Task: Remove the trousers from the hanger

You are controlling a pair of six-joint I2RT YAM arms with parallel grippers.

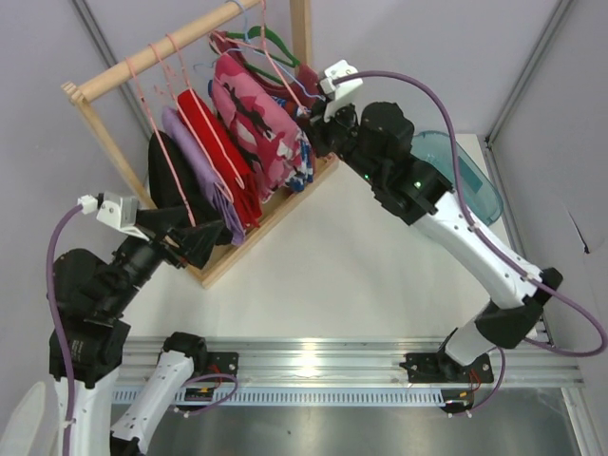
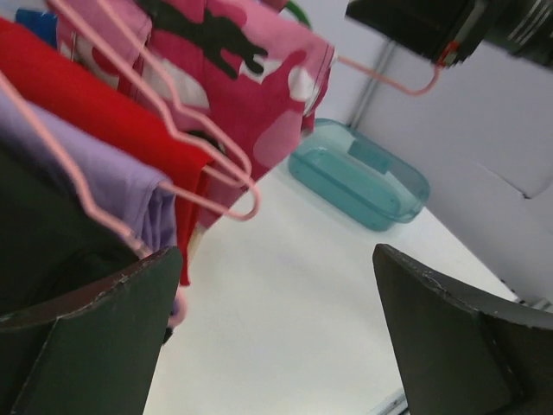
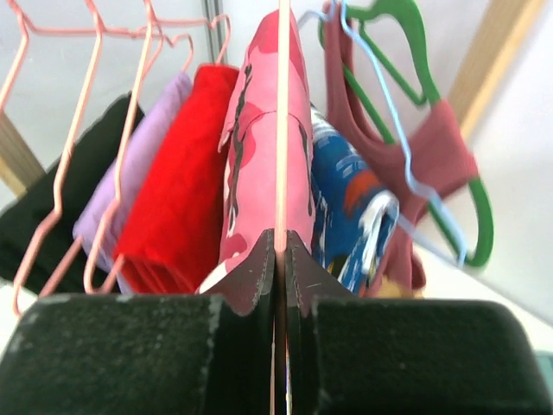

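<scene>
The pink camouflage trousers hang folded over a thin pale-pink hanger on the wooden rack. In the right wrist view the trousers hang just past my right gripper, which is shut on the hanger's wire. In the top view my right gripper is at the right end of the trousers. My left gripper is open and empty at the rack's near end, beside the black garment. In the left wrist view its fingers frame bare table, with the trousers up and to the left.
The wooden rack also holds a red garment, a lilac one and a black one on similar pink hangers. A blue patterned garment and a green hanger hang behind. A teal tub stands at the right.
</scene>
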